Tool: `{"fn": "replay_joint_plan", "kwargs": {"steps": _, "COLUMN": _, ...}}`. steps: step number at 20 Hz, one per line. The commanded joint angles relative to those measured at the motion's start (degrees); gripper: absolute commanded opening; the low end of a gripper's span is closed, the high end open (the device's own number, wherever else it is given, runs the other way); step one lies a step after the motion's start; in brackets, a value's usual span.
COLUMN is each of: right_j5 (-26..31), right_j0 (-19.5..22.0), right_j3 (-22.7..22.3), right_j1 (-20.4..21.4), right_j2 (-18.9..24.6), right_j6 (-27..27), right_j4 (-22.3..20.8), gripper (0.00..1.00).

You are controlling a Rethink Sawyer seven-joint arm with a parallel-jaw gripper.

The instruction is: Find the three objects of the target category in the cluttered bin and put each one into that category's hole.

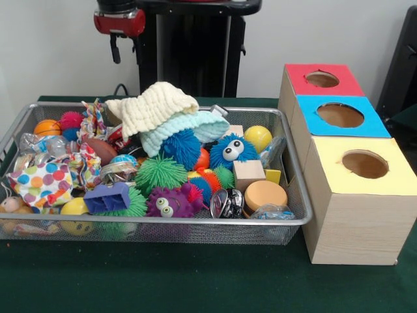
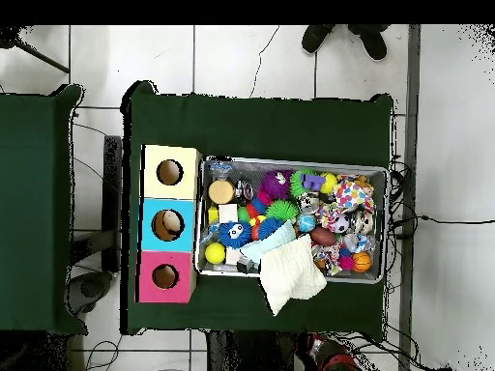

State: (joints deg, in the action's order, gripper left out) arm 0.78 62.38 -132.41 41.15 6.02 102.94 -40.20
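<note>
My gripper [image 1: 124, 49] hangs at the upper left of the frame, holding nothing; it is wide open. The wire bin [image 1: 296, 218] remains heaped with toys, and of the 3 box holes, red [image 1: 322, 79] and yellow [image 1: 365, 163] look empty, but blue has a pale object inside. I judge one object is sorted so far.

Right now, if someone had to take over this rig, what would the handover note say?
Gripper: drawn back above the bin's far edge, holding nothing; it is open.
Wire bin: still packed with clutter, including spiky balls, a blue googly-eyed ball, a yellow ball, a wooden block, a polka-dot cloth and a cream knit cloth draped over the far side.
Boxes beside the bin: red hole, blue hole, yellow hole; a pale object visible inside the blue one only.
Done: one object in the blue box.
Left: find and drop the other two target objects.
</note>
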Motion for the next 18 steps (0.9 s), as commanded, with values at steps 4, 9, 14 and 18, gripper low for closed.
{"fn": "replay_joint_plan", "kwargs": {"steps": 4, "right_j5": -1.34, "right_j0": 2.23, "right_j3": 7.93, "right_j1": -1.78, "right_j2": 2.45, "right_j6": 3.41, "right_j4": -2.09, "gripper": 1.00}}
{"fn": "replay_joint_plan", "kwargs": {"steps": 9, "right_j5": -0.51, "right_j0": 3.31, "right_j3": 7.74, "right_j1": -1.71, "right_j2": 3.40, "right_j6": 3.00, "right_j4": -1.85, "gripper": 1.00}}
{"fn": "replay_joint_plan", "kwargs": {"steps": 14, "right_j5": 2.12, "right_j0": 6.61, "right_j3": 7.12, "right_j1": -1.33, "right_j2": 6.33, "right_j6": 1.35, "right_j4": -1.26, "gripper": 1.00}}
{"fn": "replay_joint_plan", "kwargs": {"steps": 18, "right_j5": 5.10, "right_j0": 10.93, "right_j3": 7.85, "right_j1": -2.31, "right_j2": 9.62, "right_j6": -1.35, "right_j4": -1.19, "gripper": 1.00}}
